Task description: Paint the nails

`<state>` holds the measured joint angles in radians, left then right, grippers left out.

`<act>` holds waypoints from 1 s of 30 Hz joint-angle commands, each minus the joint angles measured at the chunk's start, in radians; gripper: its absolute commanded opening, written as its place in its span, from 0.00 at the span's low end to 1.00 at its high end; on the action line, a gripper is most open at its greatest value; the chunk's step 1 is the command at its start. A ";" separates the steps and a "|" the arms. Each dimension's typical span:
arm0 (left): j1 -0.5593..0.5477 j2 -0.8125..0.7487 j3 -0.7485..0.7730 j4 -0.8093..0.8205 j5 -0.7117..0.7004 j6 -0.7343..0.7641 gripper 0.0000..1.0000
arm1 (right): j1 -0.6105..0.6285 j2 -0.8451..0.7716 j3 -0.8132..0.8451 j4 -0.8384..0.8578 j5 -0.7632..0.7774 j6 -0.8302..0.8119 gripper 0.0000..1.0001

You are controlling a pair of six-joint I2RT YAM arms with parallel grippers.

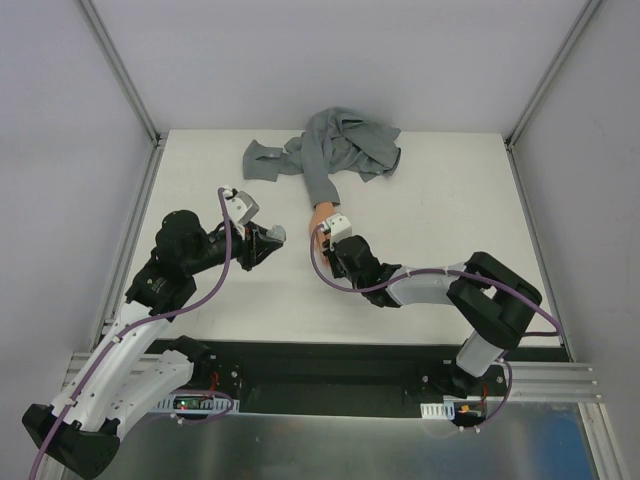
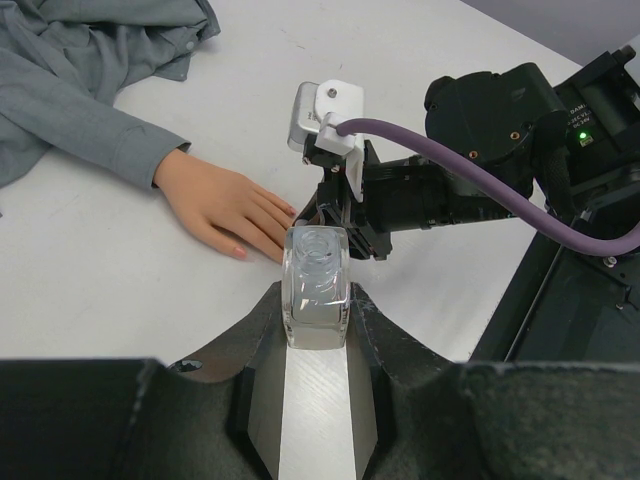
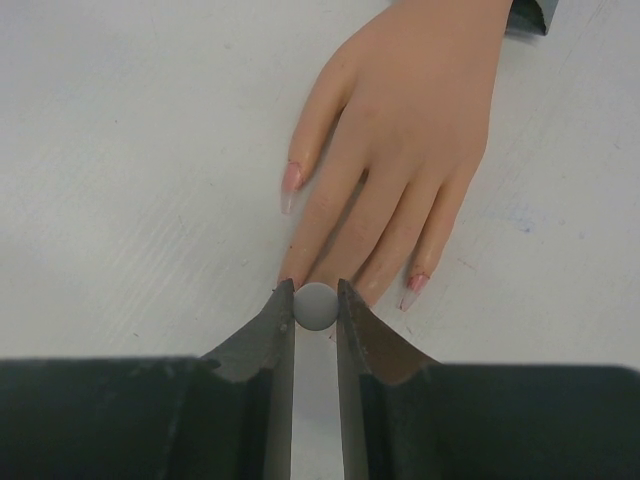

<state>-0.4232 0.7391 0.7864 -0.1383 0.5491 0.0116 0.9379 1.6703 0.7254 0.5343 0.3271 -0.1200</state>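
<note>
A peach mannequin hand (image 3: pixel 400 150) lies palm down on the white table, its grey sleeve (image 1: pixel 325 160) running to the back. It also shows in the left wrist view (image 2: pixel 215 205) and the top view (image 1: pixel 322 218). Its long nails (image 3: pixel 292 185) look pinkish. My right gripper (image 3: pixel 316 300) is shut on a round grey brush cap (image 3: pixel 317 306), held right over the middle fingertips, hiding those nails. My left gripper (image 2: pixel 317 305) is shut on a clear open polish bottle (image 2: pixel 317 285), a little left of the hand, seen in the top view (image 1: pixel 272 236).
The grey shirt (image 1: pixel 345 145) is bunched at the back of the table (image 1: pixel 430 190). The right arm (image 2: pixel 470 160) sits close to the right of the left gripper. Metal frame posts (image 1: pixel 120 70) stand at both back corners.
</note>
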 commanded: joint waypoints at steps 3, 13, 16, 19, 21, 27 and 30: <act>0.011 -0.007 -0.001 0.052 0.029 -0.009 0.00 | -0.008 -0.007 0.035 0.041 -0.022 0.002 0.00; 0.012 -0.009 -0.001 0.052 0.031 -0.009 0.00 | -0.007 0.003 0.043 0.049 -0.045 0.011 0.01; 0.012 -0.006 -0.001 0.052 0.031 -0.009 0.00 | -0.007 0.008 0.051 0.050 -0.048 0.013 0.01; 0.012 -0.006 0.001 0.054 0.031 -0.010 0.00 | -0.010 0.006 0.049 0.053 -0.048 0.013 0.00; 0.012 -0.003 0.001 0.052 0.032 -0.007 0.00 | -0.010 0.006 0.049 0.055 -0.049 0.014 0.00; 0.014 0.000 0.002 0.052 0.034 -0.009 0.00 | -0.016 0.003 0.045 0.044 -0.033 0.017 0.00; 0.014 0.000 0.001 0.052 0.032 -0.009 0.00 | -0.016 -0.012 0.028 0.041 -0.020 0.017 0.01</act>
<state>-0.4232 0.7395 0.7864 -0.1383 0.5495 0.0116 0.9272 1.6768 0.7422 0.5415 0.2863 -0.1158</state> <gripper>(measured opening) 0.235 0.198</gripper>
